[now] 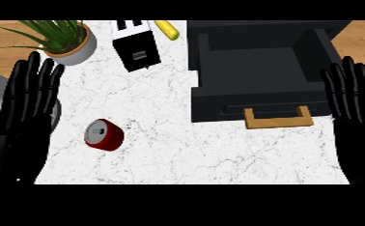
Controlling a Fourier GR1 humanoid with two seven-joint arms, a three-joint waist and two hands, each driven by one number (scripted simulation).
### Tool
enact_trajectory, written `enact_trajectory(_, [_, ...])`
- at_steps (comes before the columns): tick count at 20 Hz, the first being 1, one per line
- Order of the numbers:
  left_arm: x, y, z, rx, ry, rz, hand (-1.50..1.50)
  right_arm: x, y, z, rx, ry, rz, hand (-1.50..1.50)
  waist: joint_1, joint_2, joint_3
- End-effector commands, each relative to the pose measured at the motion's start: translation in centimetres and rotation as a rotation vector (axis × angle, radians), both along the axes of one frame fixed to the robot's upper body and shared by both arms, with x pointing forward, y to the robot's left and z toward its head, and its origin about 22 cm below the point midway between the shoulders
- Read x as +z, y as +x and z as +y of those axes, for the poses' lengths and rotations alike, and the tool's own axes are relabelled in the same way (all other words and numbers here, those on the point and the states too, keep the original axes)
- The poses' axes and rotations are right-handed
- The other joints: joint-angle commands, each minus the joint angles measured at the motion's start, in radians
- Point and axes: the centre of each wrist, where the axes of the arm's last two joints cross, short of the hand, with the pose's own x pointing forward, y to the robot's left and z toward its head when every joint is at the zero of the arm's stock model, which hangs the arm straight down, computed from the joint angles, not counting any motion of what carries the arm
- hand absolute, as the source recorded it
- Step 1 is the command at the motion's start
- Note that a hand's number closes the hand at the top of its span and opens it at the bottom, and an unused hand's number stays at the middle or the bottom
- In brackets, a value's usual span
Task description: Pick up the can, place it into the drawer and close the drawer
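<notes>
My left hand [28,105] and my right hand [349,99] are plain black. The can [104,134] is deep red with a silver-grey top. The counter [178,152] is white marble threaded with thin grey veins. The drawer [214,102] is dark charcoal, and its handle [278,122] is light tan wood. The toaster [137,47] is black and white. The plant [51,31] is green and striped, and its pot [77,52] is pale grey.

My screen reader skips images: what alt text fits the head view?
A red can sits on the white marble counter, left of an open dark drawer. The left hand and right hand rest open at the side edges; a toaster and potted plant stand behind.
</notes>
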Motion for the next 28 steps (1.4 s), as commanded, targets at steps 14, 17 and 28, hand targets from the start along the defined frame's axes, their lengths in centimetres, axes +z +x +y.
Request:
enact_trajectory(14, [-1.6,-1.9,6.6,-0.682,0.195,0.352,-1.5,-2.5,-1.7,-0.5,-0.131,0.034,0.257,-1.5,0.046,-0.008,-0.011])
enact_trajectory(17, [-0.5,-2.9,8.6,-0.703,0.185,0.353,-1.5,-0.8,-1.2,-2.2,-0.121,0.013,0.247,-1.5,0.048,-0.008,-0.011])
enact_trajectory(28, [-0.1,1.4,8.2,-0.63,0.133,0.415,-1.5,-3.7,-4.2,-2.8,-0.13,0.041,0.256,-1.5,0.036,-0.007,-0.011])
